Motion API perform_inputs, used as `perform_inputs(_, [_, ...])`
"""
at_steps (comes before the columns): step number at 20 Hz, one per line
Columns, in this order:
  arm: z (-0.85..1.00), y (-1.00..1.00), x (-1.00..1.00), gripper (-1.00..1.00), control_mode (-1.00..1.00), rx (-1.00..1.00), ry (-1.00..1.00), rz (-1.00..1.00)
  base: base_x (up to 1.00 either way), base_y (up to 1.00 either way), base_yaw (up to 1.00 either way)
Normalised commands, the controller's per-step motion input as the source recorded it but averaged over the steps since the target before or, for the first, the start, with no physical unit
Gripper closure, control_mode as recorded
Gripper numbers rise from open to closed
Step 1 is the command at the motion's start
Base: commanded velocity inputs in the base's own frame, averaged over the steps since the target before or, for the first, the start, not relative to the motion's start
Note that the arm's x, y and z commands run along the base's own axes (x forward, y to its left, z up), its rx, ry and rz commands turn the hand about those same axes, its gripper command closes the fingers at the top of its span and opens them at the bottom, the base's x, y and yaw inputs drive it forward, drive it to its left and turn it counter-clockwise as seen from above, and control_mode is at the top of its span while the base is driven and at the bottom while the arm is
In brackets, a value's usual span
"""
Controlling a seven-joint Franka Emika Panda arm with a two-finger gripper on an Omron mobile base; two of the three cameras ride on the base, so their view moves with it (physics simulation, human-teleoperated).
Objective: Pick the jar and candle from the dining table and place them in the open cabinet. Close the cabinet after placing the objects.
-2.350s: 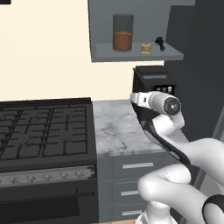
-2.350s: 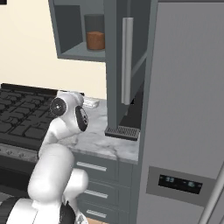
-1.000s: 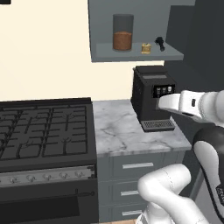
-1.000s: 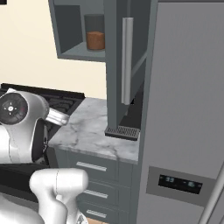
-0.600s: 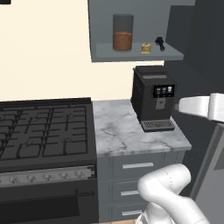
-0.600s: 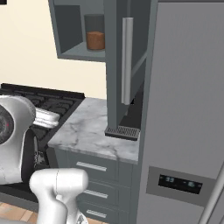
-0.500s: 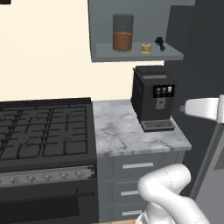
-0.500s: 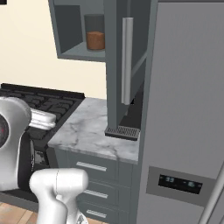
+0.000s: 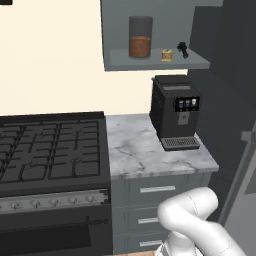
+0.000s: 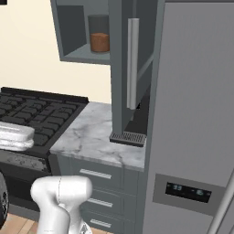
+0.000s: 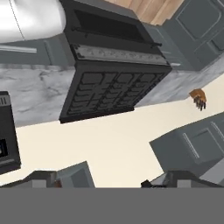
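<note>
Clear glass jar (image 9: 140,37) with reddish-brown fill and tiny tan-golden candle (image 9: 167,55) side by side inside dark grey wall cabinet (image 9: 155,60), door ajar. Gripper (image 11: 100,180) jaws spread wide, empty, well apart from both, black stove (image 11: 111,83) ahead.

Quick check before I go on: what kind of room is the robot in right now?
A home kitchen, by the look of it: a black gas stove beside a marble counter with a coffee machine, and a steel fridge at the right.

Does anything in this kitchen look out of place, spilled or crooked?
Nothing looks spilled or damaged. The jar and the candle stand upright in the cabinet, whose door hangs open. The coffee machine sits square on the marble counter.
</note>
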Motion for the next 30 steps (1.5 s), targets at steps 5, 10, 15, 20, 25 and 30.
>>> perform_inputs(5, [0.39,0.00,-0.86,-1.00,-1.00,0.00,-0.02,0.05,0.00,0.00,0.00])
perform_inputs(10, [0.31,-0.02,-0.53,-1.00,-1.00,0.00,-0.05,0.09,0.00,0.00,0.00])
perform_inputs(15, [0.11,-0.16,-0.23,-1.00,-1.00,0.00,-0.04,0.24,0.00,0.00,0.00])
perform_inputs(20, [0.01,-0.28,-0.01,-1.00,-1.00,0.00,-0.01,0.27,0.00,0.00,0.00])
perform_inputs(25, [-0.01,-0.35,0.01,-1.00,-1.00,0.01,0.00,0.29,0.00,0.00,0.00])
perform_inputs(30, [-0.01,-0.21,0.00,-1.00,-1.00,0.01,-0.01,0.20,0.00,0.00,0.00])
